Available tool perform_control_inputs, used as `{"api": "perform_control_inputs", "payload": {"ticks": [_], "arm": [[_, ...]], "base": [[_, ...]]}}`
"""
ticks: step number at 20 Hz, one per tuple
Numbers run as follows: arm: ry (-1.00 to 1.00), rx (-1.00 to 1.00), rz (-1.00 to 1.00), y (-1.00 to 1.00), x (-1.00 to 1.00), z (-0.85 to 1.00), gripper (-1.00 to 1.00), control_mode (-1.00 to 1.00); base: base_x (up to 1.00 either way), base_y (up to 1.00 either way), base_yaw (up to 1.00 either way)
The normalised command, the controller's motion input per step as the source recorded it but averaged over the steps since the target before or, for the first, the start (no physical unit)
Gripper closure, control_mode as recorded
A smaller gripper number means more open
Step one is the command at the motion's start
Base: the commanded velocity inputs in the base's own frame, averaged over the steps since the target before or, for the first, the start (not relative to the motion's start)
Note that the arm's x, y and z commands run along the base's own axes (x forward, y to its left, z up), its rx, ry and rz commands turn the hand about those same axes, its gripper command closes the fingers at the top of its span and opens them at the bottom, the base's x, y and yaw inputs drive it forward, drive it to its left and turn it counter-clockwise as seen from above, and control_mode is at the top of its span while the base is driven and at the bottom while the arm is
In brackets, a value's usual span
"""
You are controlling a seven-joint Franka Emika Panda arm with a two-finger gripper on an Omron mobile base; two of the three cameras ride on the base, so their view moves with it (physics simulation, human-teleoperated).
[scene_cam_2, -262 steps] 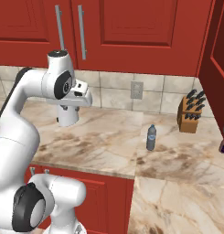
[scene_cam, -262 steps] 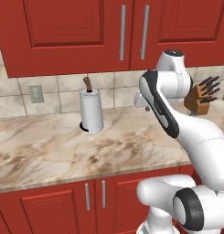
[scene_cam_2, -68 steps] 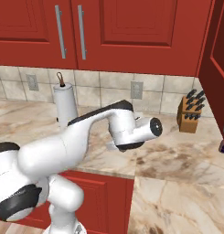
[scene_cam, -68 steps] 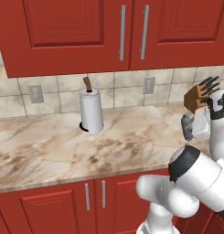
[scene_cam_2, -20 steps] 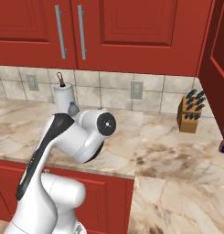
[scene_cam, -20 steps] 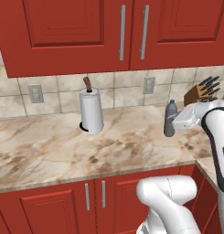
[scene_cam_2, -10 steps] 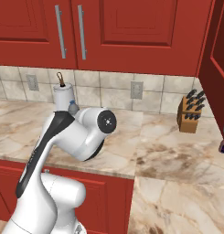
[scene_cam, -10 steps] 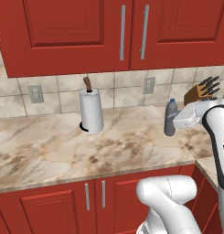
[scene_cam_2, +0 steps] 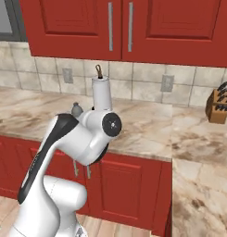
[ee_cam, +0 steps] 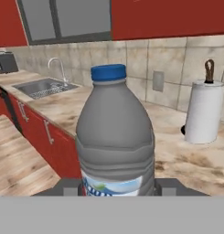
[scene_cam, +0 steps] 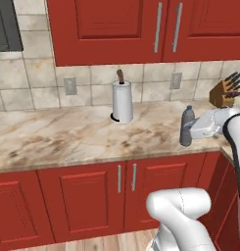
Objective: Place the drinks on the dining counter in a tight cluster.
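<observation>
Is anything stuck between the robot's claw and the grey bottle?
No. The claw is shut on the grey bottle itself, which stands upright above the front of the wall counter. In the hand view the bottle sits right between the fingers with nothing in front.

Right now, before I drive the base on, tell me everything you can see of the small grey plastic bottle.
The small grey plastic bottle has a blue screw cap, a ribbed waist and a pale label with blue and green print around the middle of its body. It stands upright, seemingly lifted just above the veined marble wall counter. The gripper holds it from the side, jaws closed on its body. The white paper towel roll stands apart behind it.
</observation>
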Motion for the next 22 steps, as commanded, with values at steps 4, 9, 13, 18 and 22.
{"api": "perform_control_inputs", "payload": {"ticks": [4, 9, 13, 18, 22], "arm": [[0.0, 0.0, 0.0, 0.0, 0.0, 0.0, 1.0, 1.0], [0.0, 0.0, 0.0, 0.0, 0.0, 0.0, 1.0, 1.0], [0.0, 0.0, 0.0, 0.0, 0.0, 0.0, 1.0, 1.0], [0.0, 0.0, 0.0, 0.0, 0.0, 0.0, 1.0, 1.0], [0.0, 0.0, 0.0, 0.0, 0.0, 0.0, 1.0, 1.0]], "base": [[-0.01, 1.0, 0.46], [-0.01, 1.0, 0.7], [-0.18, 0.81, 0.81], [-0.71, 0.3, 0.66], [-0.1, 0.63, 0.66]]}}
